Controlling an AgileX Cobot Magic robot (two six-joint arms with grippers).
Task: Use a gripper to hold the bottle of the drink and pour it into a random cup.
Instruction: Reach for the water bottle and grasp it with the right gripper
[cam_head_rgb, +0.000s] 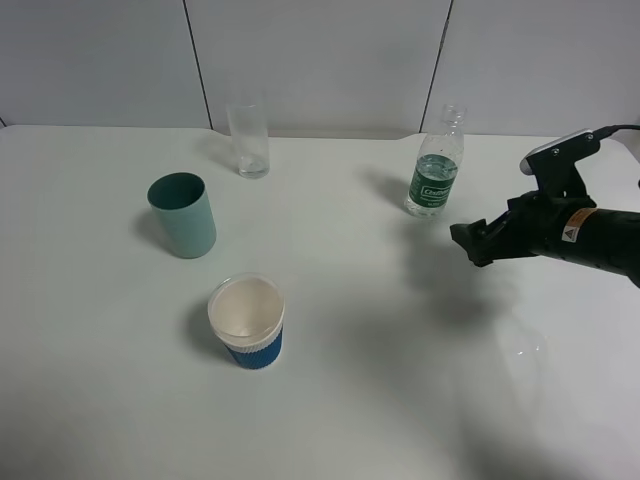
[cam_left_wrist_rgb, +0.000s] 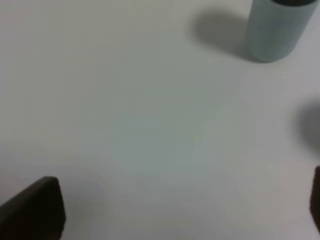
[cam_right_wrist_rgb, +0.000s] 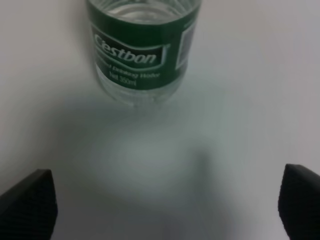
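The bottle stands upright, neck up, at the back right of the table, its top cut off in the wrist view, near the right gripper, which is spread wide and empty.

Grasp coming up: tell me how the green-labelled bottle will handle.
The bottle looks like thin clear plastic, so a hard squeeze would probably dent it. Tall and narrow, it could tip if nudged sideways. No cap visible, so tilting likely spills.

Pale cup, white table — claw spread wide
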